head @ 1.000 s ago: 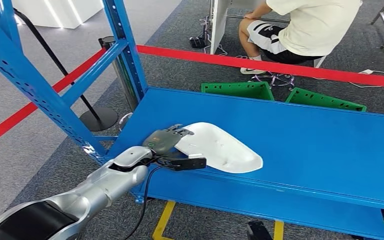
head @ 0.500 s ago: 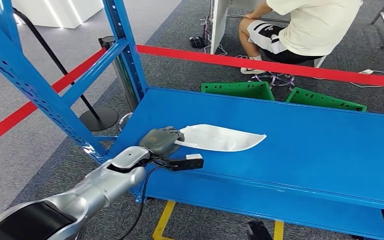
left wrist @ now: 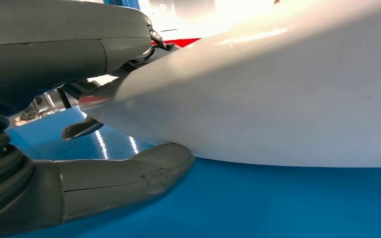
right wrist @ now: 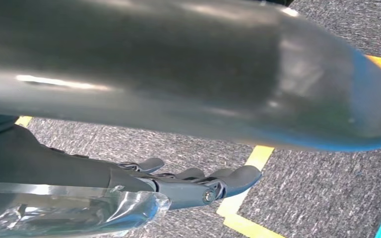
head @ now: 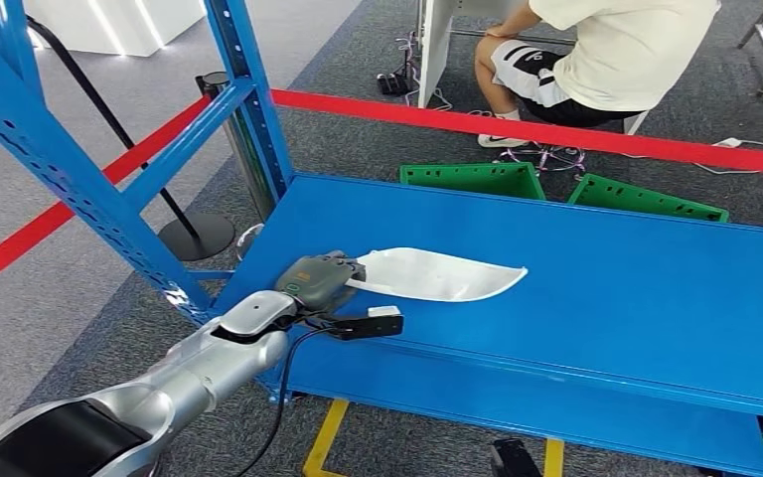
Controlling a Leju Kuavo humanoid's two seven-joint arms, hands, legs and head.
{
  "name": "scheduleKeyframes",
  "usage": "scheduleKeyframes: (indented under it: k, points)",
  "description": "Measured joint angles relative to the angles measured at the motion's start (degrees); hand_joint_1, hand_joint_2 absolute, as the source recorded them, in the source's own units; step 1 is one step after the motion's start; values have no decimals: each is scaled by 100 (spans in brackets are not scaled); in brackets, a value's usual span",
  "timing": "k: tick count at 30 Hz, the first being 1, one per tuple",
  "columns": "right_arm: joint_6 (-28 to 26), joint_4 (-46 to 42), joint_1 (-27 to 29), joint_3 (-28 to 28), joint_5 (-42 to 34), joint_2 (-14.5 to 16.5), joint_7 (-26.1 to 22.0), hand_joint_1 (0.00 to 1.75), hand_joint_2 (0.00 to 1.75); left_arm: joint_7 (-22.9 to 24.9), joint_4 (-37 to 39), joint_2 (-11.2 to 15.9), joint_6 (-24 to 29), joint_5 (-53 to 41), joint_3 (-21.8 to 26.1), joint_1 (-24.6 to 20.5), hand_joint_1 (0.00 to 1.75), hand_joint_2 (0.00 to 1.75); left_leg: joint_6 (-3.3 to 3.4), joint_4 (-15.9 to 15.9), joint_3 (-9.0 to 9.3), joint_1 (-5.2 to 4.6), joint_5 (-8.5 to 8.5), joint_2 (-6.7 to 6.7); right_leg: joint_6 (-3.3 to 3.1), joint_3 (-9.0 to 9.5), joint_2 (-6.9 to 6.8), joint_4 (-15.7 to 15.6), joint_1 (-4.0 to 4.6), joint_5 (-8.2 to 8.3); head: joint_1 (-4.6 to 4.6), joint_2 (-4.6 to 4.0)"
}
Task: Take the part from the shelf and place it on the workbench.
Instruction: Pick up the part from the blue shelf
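The white part [head: 442, 275] is being gripped at its left end by the left hand [head: 320, 279], fingers above and thumb below, near the blue shelf's [head: 596, 288] front-left corner. The right hand [right wrist: 198, 184] is being held over carpet, fingers open and holding nothing.
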Motion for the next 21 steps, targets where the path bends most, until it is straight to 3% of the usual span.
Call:
scheduleKeyframes:
  k: [15, 21]
  points:
    - [-7, 0, 1, 1, 5, 0, 0, 0, 0, -26, 0, 2, 202, 139, 98, 40, 169, 175, 0, 0, -3, 0, 0, 0, 0, -3, 1, 0, 0, 0, 0, 0]
    - [-35, 0, 4, 0, 19, 0, 0, 0, 0, -17, -4, 48, 970, -226, 92, 79, 169, 175, 0, 0, -5, 1, 0, 1, 0, -7, 5, 0, 0, 0, 1, 0]
